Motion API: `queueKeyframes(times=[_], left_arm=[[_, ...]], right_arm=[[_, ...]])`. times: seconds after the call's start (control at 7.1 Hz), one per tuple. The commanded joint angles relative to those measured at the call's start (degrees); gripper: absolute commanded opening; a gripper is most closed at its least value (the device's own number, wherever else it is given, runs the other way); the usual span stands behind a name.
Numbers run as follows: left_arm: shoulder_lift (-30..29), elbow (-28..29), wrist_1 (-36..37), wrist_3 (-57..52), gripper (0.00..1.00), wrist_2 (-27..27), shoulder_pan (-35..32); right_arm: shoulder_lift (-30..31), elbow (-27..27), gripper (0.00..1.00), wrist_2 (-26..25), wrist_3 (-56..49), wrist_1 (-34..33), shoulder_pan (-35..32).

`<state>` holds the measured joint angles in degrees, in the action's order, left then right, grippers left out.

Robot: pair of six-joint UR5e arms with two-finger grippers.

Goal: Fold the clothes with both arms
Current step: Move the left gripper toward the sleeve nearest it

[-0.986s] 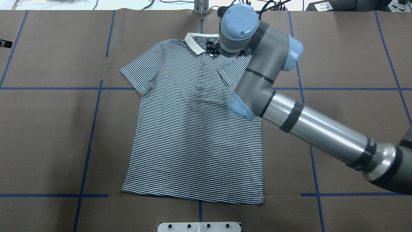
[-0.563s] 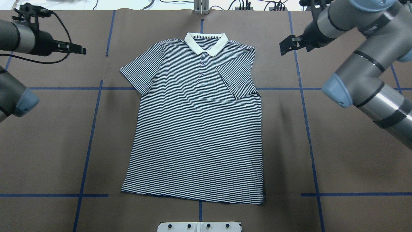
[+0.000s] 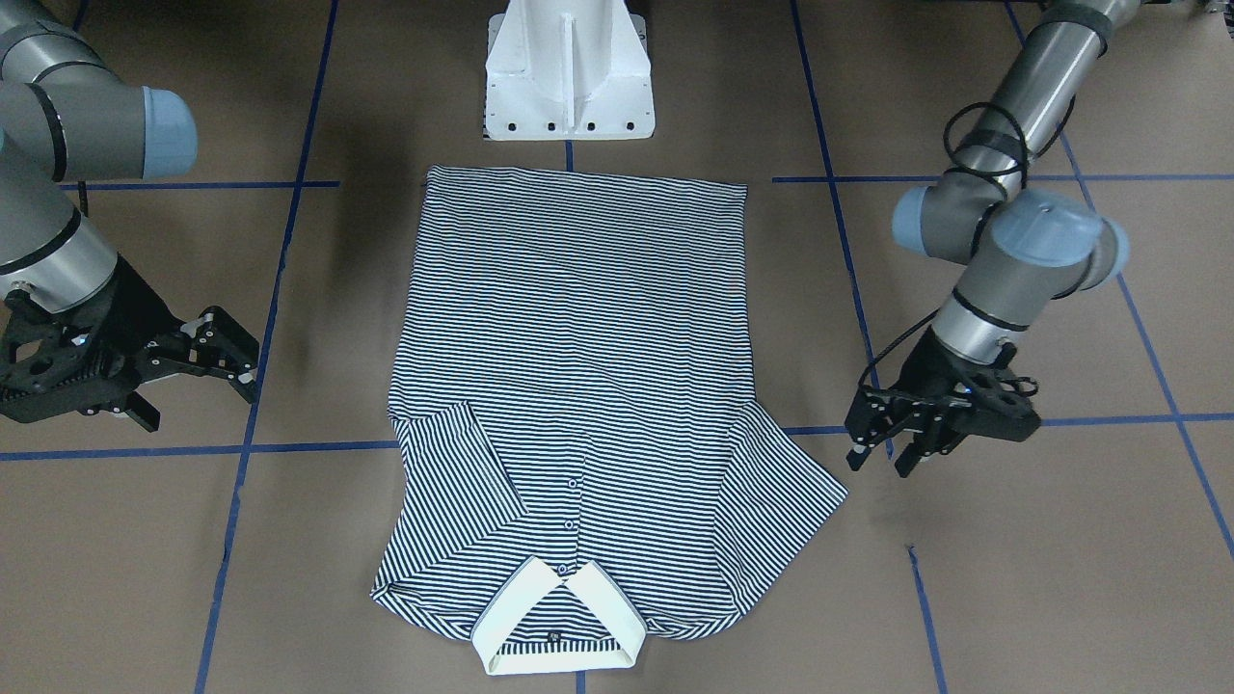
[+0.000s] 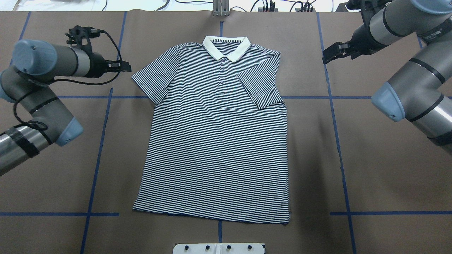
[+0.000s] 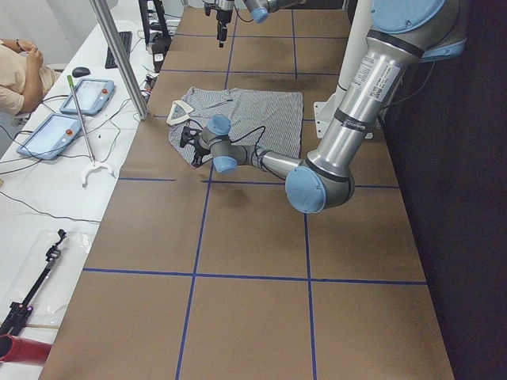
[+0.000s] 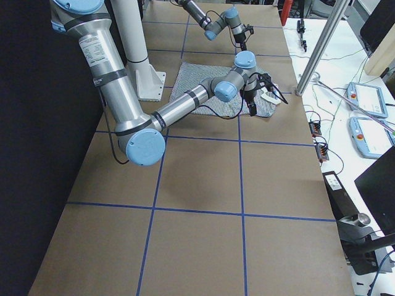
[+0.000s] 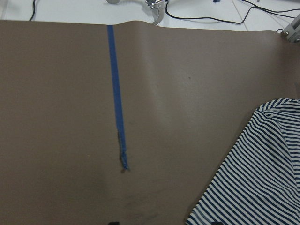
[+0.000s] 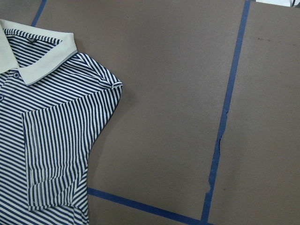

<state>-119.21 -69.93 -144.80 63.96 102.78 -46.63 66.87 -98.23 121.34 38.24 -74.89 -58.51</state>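
While flat on table (image 4: 370, 158), polo shirt (image 4: 215, 148), neck label (image 3: 555, 636) unreadable; left gripper (image 3: 877, 461) part open, right gripper (image 3: 201, 397) wide.

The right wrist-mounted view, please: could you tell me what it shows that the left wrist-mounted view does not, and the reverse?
Only the right wrist-mounted view shows the cream collar and the folded-in sleeve lying over the chest. Only the left wrist-mounted view shows the flat sleeve, spread out, and cables on the white surface beyond the table's far edge. Both show part of the striped polo shirt, blue tape and the brown table cover.
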Motion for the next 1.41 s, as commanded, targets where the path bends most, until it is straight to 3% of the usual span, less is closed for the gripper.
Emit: queueKeyframes(times=[0.0,0.42,1.27], left_arm=[[-0.50,0.94,0.83,-0.14,0.59,-0.91,0.40],[-2.43,0.94,6.45,-5.49,0.55,-3.90,0.49],[-2.43,1.82,6.37,-5.68,0.55,-3.91,1.37]], right_arm=[[0.02,0.05,1.00,-0.22,0.00,0.00,-0.02],[0.10,0.05,1.00,-0.22,0.00,0.00,-0.02],[0.37,0.05,1.00,-0.22,0.00,0.00,-0.02]])
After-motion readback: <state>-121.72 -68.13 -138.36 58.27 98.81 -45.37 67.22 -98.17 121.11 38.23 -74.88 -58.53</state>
